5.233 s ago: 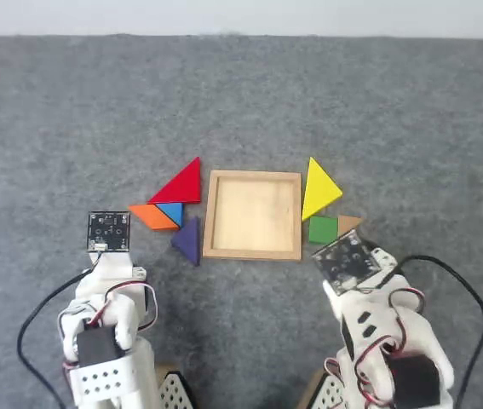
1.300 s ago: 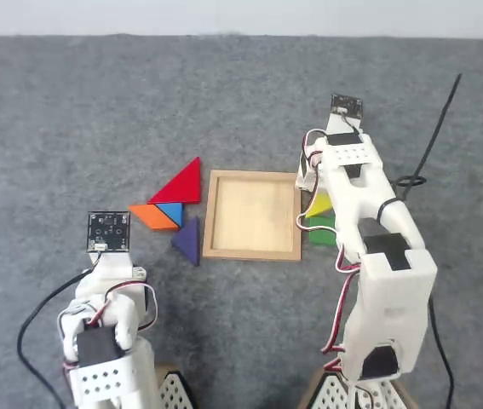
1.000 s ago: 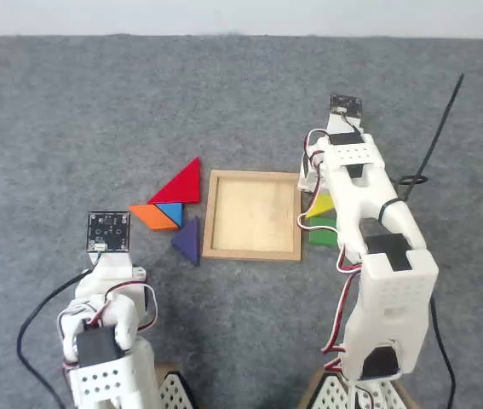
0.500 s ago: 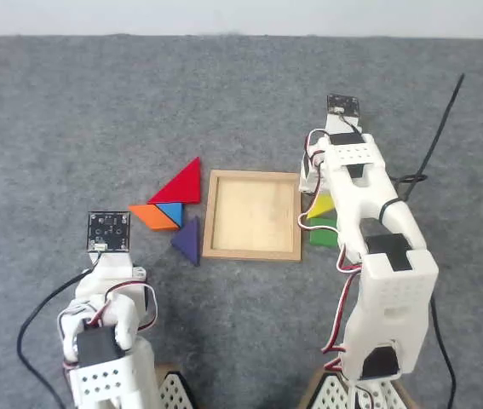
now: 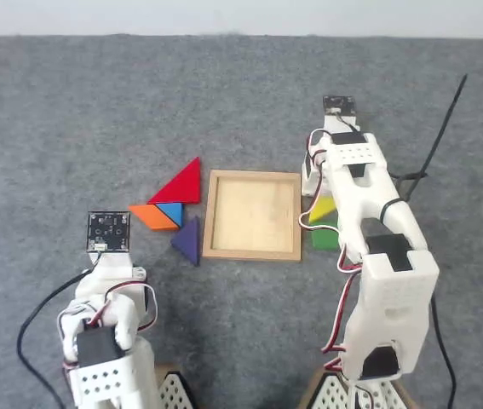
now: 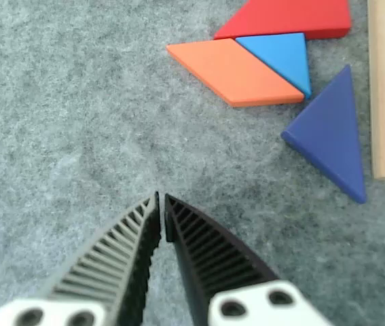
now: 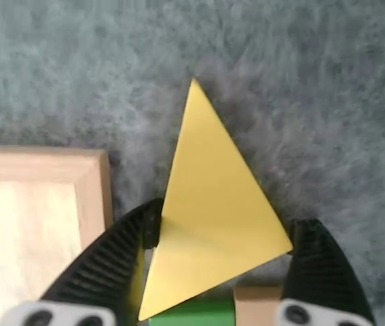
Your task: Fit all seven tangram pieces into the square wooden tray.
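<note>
Felt (image 5: pixel 71 111), grey, under sq. wooden tray (image 5: pixel 250 253); pale wall (image 5: pixel 224 15) behind.

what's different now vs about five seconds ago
The right claw came out from near its base, forward over the table, and now has its fingers closed on the yellow triangle, beside the tray. The triangle looks taken hold of now. The left claw, the tray and the red triangle stayed put.
</note>
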`<move>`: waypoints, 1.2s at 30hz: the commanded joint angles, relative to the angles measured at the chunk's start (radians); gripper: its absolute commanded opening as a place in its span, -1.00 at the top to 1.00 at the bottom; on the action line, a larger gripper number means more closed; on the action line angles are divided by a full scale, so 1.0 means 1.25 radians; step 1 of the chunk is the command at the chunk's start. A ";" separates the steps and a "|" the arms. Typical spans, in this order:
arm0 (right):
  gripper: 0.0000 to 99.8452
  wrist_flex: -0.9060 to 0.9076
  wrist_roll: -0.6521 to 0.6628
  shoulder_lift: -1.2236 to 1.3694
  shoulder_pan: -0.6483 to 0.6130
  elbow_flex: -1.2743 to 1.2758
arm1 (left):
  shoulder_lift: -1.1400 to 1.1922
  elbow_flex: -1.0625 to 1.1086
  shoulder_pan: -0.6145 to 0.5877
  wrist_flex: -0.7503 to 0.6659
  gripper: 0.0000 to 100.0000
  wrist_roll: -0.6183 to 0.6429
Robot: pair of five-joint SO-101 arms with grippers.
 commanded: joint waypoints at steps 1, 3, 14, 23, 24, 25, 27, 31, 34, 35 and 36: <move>0.60 0.034 0.029 -0.073 0.003 -0.028 | -0.012 -0.008 -0.001 0.004 0.97 -0.007; 0.60 0.034 0.038 -0.082 0.008 -0.018 | -0.012 -0.008 -0.001 0.004 0.97 -0.007; 0.60 0.042 0.041 -0.087 0.009 -0.029 | -0.012 -0.008 -0.001 0.004 0.97 -0.007; 0.60 0.196 0.041 -0.087 0.008 -0.166 | -0.012 -0.008 -0.001 0.004 0.97 -0.007; 0.60 0.204 0.041 -0.087 0.009 -0.176 | -0.012 -0.008 -0.001 0.004 0.97 -0.007; 0.60 0.212 0.041 -0.087 0.009 -0.184 | -0.012 -0.008 -0.001 0.004 0.97 -0.007; 0.60 0.228 0.041 -0.087 0.009 -0.200 | -0.012 -0.008 -0.001 0.004 0.97 -0.007; 0.60 0.277 0.041 -0.087 0.008 -0.244 | -0.012 -0.008 -0.001 0.004 0.97 -0.007; 0.60 0.314 0.041 -0.087 0.002 -0.288 | -0.012 -0.008 -0.001 0.004 0.97 -0.007; 0.60 0.328 0.041 -0.087 -0.004 -0.304 | -0.012 -0.008 -0.001 0.004 0.97 -0.007; 0.60 0.347 0.041 -0.087 -0.015 -0.324 | -0.012 -0.008 -0.001 0.004 0.97 -0.007</move>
